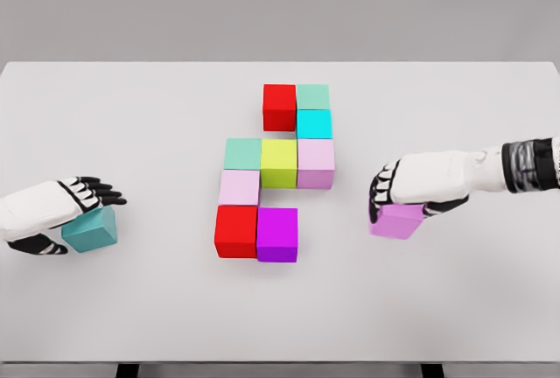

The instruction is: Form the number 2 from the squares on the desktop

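Blocks form a partial figure at the middle of the white table (157, 308). Top row: red cube (279, 107) with a sea-green cube (312, 96) touching its right side. Directly below the sea-green one sits a cyan cube (314, 123), and below that a pale pink cube (316, 164). Middle row, left to right: mint cube (242, 153), yellow-green cube (279, 163), then the pale pink one, all touching. Under the mint cube lies a light lilac cube (239, 187), under that a second red cube (235, 231), with a magenta cube (277, 234) touching its right side.

Left hand (66, 207) rests near the table's left edge, fingers extended over the top of a teal cube (89, 229); whether it actually grips the cube cannot be told from this angle. That cube stands well apart from the figure.

Right hand (404, 187) sits right of the figure, fingers curled down around a violet cube (396, 220), which appears slightly tilted. This cube lies near the pale pink cube but not touching it.
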Tool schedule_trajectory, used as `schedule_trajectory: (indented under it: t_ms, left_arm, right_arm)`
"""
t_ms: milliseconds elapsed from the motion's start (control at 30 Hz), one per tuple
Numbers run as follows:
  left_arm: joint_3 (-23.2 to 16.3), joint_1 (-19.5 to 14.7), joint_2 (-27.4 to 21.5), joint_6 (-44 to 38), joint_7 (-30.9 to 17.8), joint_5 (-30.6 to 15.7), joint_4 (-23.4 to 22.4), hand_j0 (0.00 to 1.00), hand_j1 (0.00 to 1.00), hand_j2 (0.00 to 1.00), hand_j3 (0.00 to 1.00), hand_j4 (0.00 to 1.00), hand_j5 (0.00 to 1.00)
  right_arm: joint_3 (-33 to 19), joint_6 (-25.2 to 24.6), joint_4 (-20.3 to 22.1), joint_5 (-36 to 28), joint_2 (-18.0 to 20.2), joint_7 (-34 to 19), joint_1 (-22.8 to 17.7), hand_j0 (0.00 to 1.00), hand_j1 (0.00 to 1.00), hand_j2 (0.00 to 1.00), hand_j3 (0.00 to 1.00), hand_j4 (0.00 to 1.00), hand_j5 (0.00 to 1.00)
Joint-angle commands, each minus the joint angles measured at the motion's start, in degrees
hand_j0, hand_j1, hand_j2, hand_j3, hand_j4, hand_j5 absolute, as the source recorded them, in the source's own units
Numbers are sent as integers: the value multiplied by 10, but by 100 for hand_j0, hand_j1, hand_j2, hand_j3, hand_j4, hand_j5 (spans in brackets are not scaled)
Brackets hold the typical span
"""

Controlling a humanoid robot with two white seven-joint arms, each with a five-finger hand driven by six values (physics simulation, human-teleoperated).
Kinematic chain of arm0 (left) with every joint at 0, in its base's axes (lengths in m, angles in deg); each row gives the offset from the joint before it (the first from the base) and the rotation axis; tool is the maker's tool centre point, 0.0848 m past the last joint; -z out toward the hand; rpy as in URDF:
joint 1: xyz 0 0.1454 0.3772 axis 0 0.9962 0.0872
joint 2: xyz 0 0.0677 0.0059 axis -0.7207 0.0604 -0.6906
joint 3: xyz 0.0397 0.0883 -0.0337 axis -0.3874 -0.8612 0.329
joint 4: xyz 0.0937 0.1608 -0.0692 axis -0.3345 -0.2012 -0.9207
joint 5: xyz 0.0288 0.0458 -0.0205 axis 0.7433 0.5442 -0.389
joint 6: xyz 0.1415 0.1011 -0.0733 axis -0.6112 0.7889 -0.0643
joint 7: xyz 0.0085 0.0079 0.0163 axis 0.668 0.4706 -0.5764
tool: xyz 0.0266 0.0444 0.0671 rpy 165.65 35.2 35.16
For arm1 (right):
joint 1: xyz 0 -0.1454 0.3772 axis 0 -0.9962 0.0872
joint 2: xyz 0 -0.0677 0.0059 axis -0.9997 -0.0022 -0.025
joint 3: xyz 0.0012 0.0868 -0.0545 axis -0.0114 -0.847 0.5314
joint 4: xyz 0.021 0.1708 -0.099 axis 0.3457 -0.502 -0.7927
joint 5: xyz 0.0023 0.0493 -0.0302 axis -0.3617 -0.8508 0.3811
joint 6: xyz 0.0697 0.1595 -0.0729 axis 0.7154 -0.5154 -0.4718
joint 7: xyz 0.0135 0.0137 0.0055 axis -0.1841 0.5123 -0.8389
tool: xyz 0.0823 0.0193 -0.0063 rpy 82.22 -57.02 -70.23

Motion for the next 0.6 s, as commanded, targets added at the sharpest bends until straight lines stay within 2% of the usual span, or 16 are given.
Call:
schedule_trajectory:
  t_ms: [0,200,333,433,567]
  left_arm:
    - [-1,0,2,0,0,-2,0,100,100,100,100,100,100]
    - [-2,0,3,0,0,-1,0,99,99,99,99,99,99]
    - [-3,0,4,0,0,4,0,70,70,70,70,70,70]
    - [-3,0,4,0,1,4,0,54,54,54,54,54,54]
    - [-3,0,4,0,0,5,0,54,54,54,54,54,54]
  right_arm:
    - [12,-1,0,-14,-9,0,-1,62,62,62,62,62,62]
    - [13,-1,0,-17,-35,-2,-1,62,62,62,62,62,62]
    - [13,-1,0,-17,-48,-5,-1,62,62,62,62,62,62]
    - [13,-1,-1,-17,-59,-6,-1,62,62,62,62,62,62]
    - [13,-1,-2,-17,-71,-7,-1,62,62,62,62,62,62]
